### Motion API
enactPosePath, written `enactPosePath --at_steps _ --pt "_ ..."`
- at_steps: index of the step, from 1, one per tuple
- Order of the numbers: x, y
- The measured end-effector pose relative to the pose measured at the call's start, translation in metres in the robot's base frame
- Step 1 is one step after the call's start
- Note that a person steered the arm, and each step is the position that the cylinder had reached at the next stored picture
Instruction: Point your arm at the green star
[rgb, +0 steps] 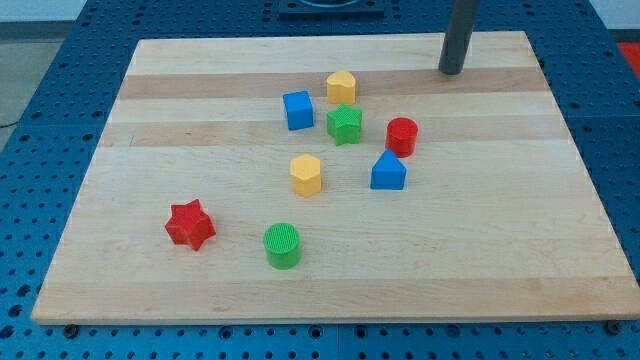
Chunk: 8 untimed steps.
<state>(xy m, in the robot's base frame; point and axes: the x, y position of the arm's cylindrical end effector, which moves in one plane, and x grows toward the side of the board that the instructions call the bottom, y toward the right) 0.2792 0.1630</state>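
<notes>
so my tip was moving near the view's top right of the wooden board, well apart from everything. no jaws on this rig to report on, just a plain rod, so it had hold of nothing and wasn't touching any block

the green star sat in the cluster toward the view's top middle. it was pretty boxed in: yellow block just above it, blue cube just to its left, red cylinder off to its right, and a blue wedge-ish block below right. another yellow block was below left of the star

down at the view's bottom left the red star and green cylinder were off on their own, no factor here

my guess is the tip was out there because the pointing hadn't got to the star yet. the path from it down-left to the star looked open, passing between the yellow block and red cylinder, so coming in from that side seemed least likely to knock a neighbour
</notes>
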Motion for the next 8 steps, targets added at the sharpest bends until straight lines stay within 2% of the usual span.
enactPosePath --at_steps 2,4,6,8 --pt "0.009 -0.002" --pt "0.013 -0.041" --pt "0.038 -0.045" --pt "0.039 -0.069"
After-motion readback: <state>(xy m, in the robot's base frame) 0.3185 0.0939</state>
